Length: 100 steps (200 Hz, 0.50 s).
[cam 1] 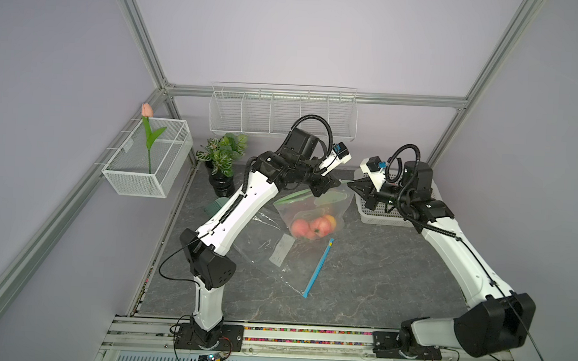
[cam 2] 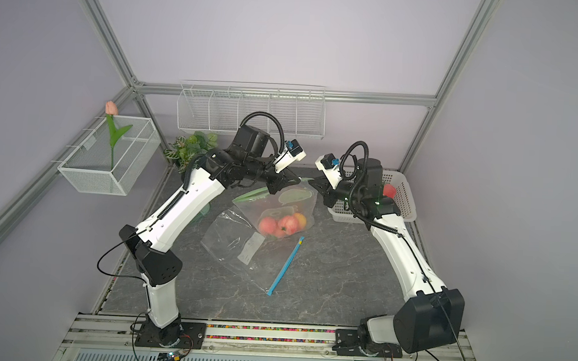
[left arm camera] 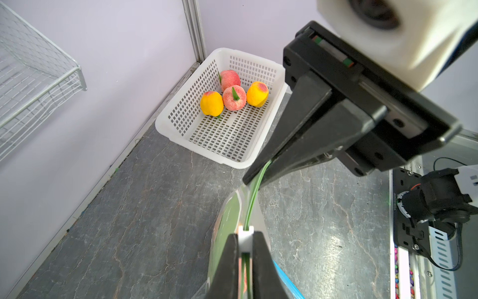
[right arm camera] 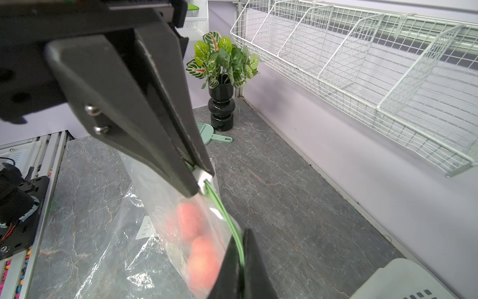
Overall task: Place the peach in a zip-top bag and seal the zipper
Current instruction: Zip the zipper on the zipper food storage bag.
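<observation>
- The grey marbled tabletop [cam 1: 379, 262] carries the scene.
- A white wire rack [cam 1: 284, 115] hangs on the wall beyond the far edge.
- A second bag [cam 2: 228, 243], clear with a blue zipper [cam 2: 286, 265], lies flat in the middle of the tabletop.
- The zip-top bag [cam 1: 330, 208] hangs between both end effectors near the far edge, about midway between the far corners.
- A white perforated basket [left arm camera: 181, 103] sits in the far right corner and holds four fruits [left arm camera: 234, 97], two pink and two yellow.
- A leafy plant [right arm camera: 225, 59] in a black vase [right arm camera: 222, 106] stands at the far left corner.
- The left end effector [left arm camera: 245, 234] is closed tight on the white slider [right arm camera: 203, 178].
- The right end effector [left arm camera: 256, 176] is clamped fully closed on the end of the green zipper [left arm camera: 252, 204].
- The peaches [cam 1: 312, 225] lie bunched in the bottom of the zip-top bag.
- Between the end effectors the green zipper shows as two thin lines side by side. Whether it is sealed I cannot tell.
</observation>
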Motion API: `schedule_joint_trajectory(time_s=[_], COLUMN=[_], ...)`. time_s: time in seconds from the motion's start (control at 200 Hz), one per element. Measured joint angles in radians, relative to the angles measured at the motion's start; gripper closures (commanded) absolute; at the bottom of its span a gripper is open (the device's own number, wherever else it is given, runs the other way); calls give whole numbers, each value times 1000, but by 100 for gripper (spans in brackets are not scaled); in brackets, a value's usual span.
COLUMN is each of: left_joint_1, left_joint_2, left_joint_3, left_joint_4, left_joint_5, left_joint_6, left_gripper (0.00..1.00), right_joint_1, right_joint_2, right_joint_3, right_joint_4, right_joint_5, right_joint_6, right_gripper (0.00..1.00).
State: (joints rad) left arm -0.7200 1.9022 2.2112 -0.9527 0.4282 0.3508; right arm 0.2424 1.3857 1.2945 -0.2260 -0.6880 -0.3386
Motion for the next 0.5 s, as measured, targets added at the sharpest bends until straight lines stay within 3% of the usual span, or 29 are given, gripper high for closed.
schedule_joint_trajectory(time_s=[0.5], left_joint_1=[5], left_joint_2=[-64], left_joint_3=[-87], left_joint_4=[23], left_joint_5=[-68], left_joint_6=[-30], left_gripper=[89], right_joint_1=[0], right_joint_2=[-23], right_joint_3=[-29], right_joint_4=[37], right_joint_5=[118], right_joint_6=[158], right_gripper=[93])
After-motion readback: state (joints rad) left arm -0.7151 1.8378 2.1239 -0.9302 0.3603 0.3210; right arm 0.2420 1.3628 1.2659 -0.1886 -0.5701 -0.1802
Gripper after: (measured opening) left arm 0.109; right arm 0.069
